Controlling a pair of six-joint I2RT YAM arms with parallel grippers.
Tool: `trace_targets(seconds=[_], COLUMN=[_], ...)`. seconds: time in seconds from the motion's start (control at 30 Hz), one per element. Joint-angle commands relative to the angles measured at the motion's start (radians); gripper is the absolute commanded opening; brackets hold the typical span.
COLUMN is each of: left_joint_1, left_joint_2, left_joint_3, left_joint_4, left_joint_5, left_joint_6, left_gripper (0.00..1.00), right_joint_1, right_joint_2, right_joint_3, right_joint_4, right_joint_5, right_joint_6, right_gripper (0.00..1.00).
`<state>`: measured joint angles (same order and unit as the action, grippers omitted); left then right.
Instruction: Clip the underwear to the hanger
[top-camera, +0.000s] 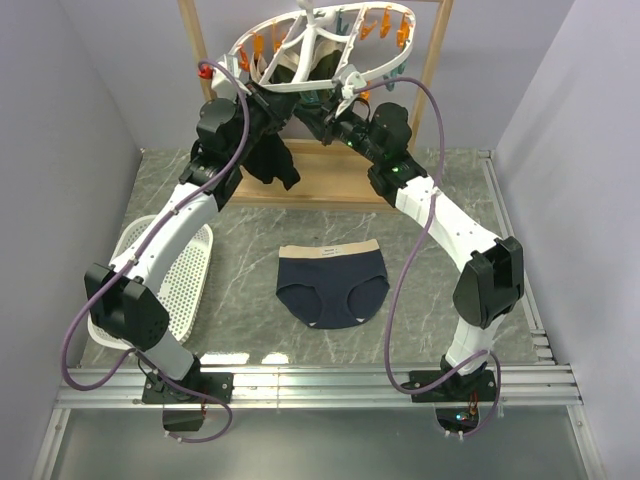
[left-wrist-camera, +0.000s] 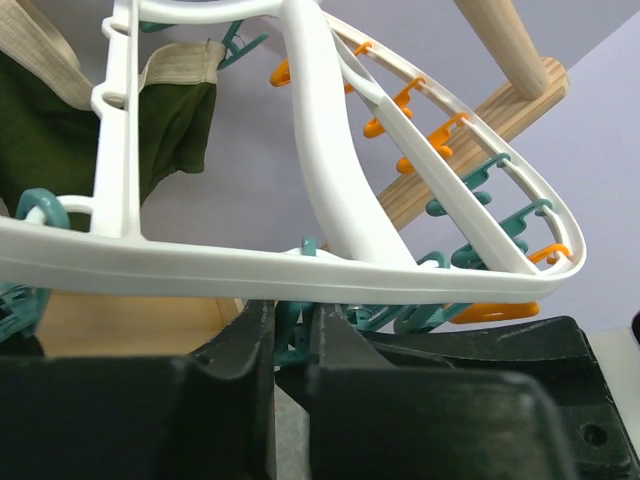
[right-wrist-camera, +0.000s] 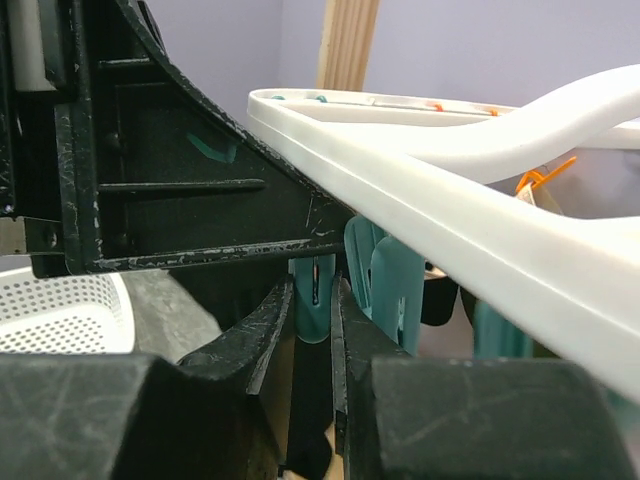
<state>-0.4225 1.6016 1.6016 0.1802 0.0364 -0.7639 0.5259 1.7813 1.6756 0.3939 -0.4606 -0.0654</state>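
Observation:
The navy underwear (top-camera: 332, 290) lies flat on the table, pale waistband to the rear, far below both grippers. The white oval hanger (top-camera: 300, 85) hangs tilted at the top, with orange and teal pegs along its rim. My left gripper (top-camera: 278, 103) reaches up under its near rim (left-wrist-camera: 250, 265). There the left gripper (left-wrist-camera: 292, 325) is shut on the black underwear (left-wrist-camera: 290, 338). My right gripper (top-camera: 318, 103) comes in from the right beneath the same rim (right-wrist-camera: 450, 240). The right gripper (right-wrist-camera: 318, 290) is shut on a teal peg (right-wrist-camera: 316, 300). The two grippers sit close together.
An olive-green garment (left-wrist-camera: 170, 130) (top-camera: 270, 165) hangs from the hanger's left side and the black underwear shows beside my left arm. The wooden frame stand (top-camera: 330, 185) is behind. A white perforated basket (top-camera: 185, 280) sits at the left of the table. The other arm's black body (right-wrist-camera: 170, 180) fills the right wrist view's upper left.

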Motion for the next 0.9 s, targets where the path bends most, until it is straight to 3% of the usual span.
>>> trace_targets(seconds=[0.0, 0.1, 0.13, 0.17, 0.27, 0.67, 0.87], left_joint_1=[0.008, 0.013, 0.014, 0.013, 0.016, 0.021, 0.021], left_joint_2=[-0.011, -0.014, -0.014, -0.015, -0.012, -0.026, -0.029], left_joint_3=[0.017, 0.000, -0.003, -0.003, 0.000, -0.017, -0.025], left_joint_4=[0.074, 0.076, 0.084, 0.087, 0.084, 0.070, 0.061], left_joint_5=[-0.023, -0.013, -0.009, -0.009, -0.001, 0.011, 0.017], left_joint_6=[-0.032, -0.032, -0.034, -0.034, -0.025, 0.002, -0.002], left_gripper=[0.00, 0.00, 0.00, 0.00, 0.00, 0.00, 0.00], right_joint_1=[0.014, 0.013, 0.013, 0.013, 0.013, 0.008, 0.082], right_joint_2=[-0.037, -0.049, -0.051, -0.051, -0.059, -0.164, -0.027], right_joint_3=[-0.016, -0.040, -0.042, -0.040, -0.036, -0.315, -0.298], right_joint_4=[-0.013, -0.013, -0.020, -0.030, -0.088, -0.374, -0.603], right_joint_5=[0.007, 0.011, 0.010, 0.008, -0.003, -0.069, 0.057], right_joint_6=[-0.011, -0.013, -0.010, -0.007, -0.001, 0.010, -0.024], right_gripper=[0.00, 0.00, 0.05, 0.21, 0.49, 0.52, 0.56])
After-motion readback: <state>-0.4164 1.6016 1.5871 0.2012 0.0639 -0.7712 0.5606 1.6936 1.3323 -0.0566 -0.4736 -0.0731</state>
